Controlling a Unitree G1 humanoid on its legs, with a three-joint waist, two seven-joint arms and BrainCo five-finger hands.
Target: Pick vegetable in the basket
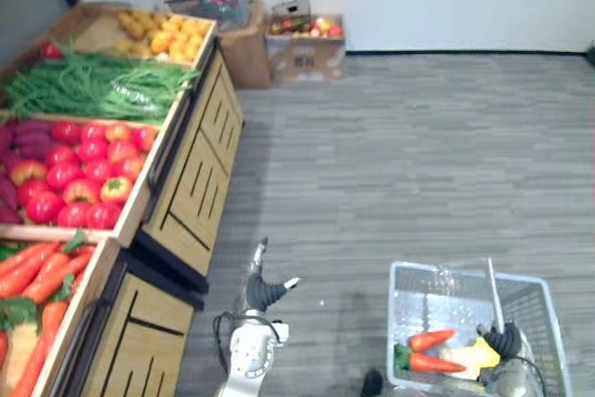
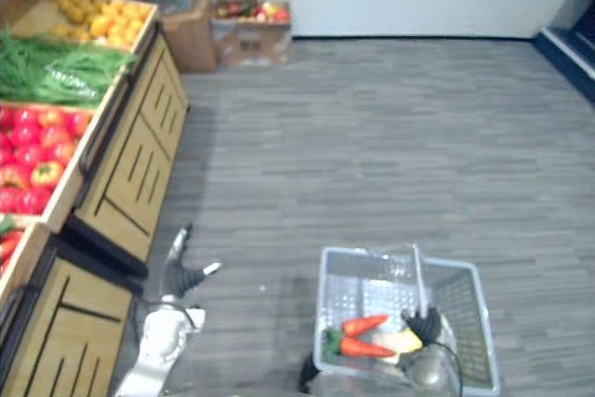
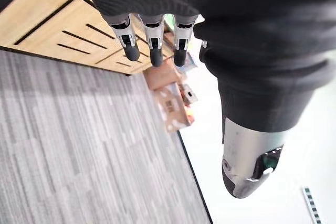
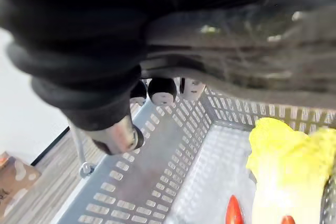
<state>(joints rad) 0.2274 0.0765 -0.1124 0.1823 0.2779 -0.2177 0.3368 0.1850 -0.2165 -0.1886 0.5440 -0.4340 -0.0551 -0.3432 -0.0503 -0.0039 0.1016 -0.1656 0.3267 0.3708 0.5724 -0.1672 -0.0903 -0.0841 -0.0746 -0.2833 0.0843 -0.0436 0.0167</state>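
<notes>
Your left hand point(image 1: 260, 295) hangs open off the stand's point(image 1: 186, 202) near corner. Your right hand point(image 1: 502, 339) is curled round the basket's point(image 1: 418, 270) handle point(image 1: 493, 290). The carrots point(image 1: 37, 267) in the stand's near crate look stiff, light and smooth, so grasp one mid-body.

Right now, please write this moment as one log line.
left hand: open, empty | right hand: over basket | in basket: carrots, yellow vegetable
</notes>
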